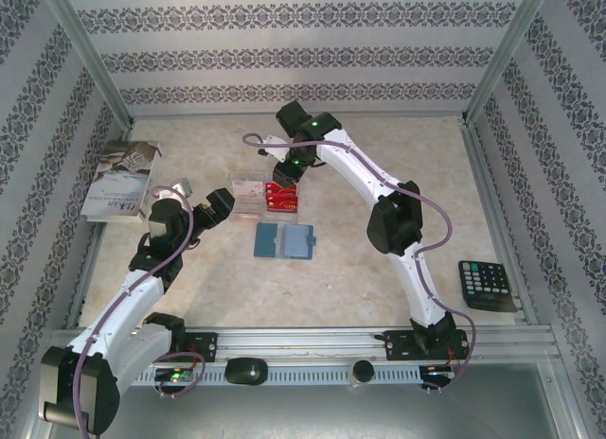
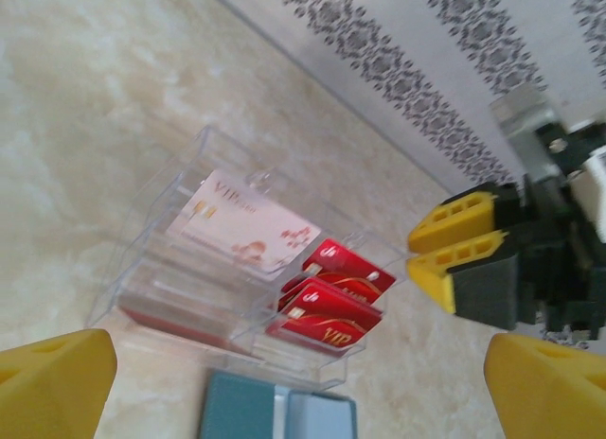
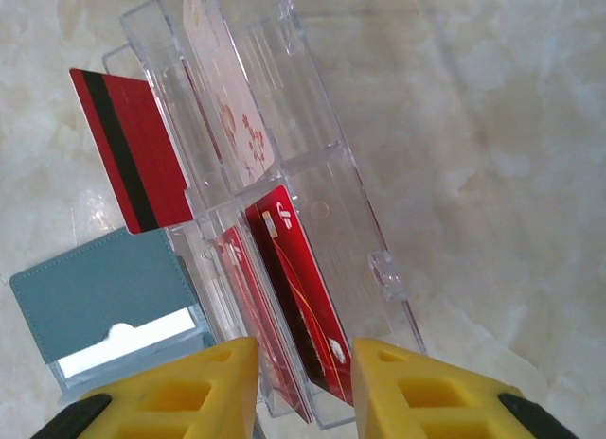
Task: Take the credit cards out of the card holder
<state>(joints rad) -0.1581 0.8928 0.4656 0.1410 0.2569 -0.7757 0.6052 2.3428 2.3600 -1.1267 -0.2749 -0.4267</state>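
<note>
My left fingers (image 2: 57, 382) spread, empty. My right fingers (image 3: 417, 401) half-narrowed over red cards (image 3: 294, 288) in clear tray (image 3: 331, 188), frame bottom; grip unclear. Risk: catching tray wall, spilling cards.

Red credit cards (image 2: 327, 302) with white print, one pale and flowered; teal-blue card holder (image 1: 284, 240); beige marbled bench (image 1: 312, 297).

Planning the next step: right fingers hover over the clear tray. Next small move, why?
Probably lower the right fingers onto a red card in the clear tray and close them: they stand apart holding nothing, red cards sit in the tray, and a pale strip in the holder's pocket may be another card.
</note>
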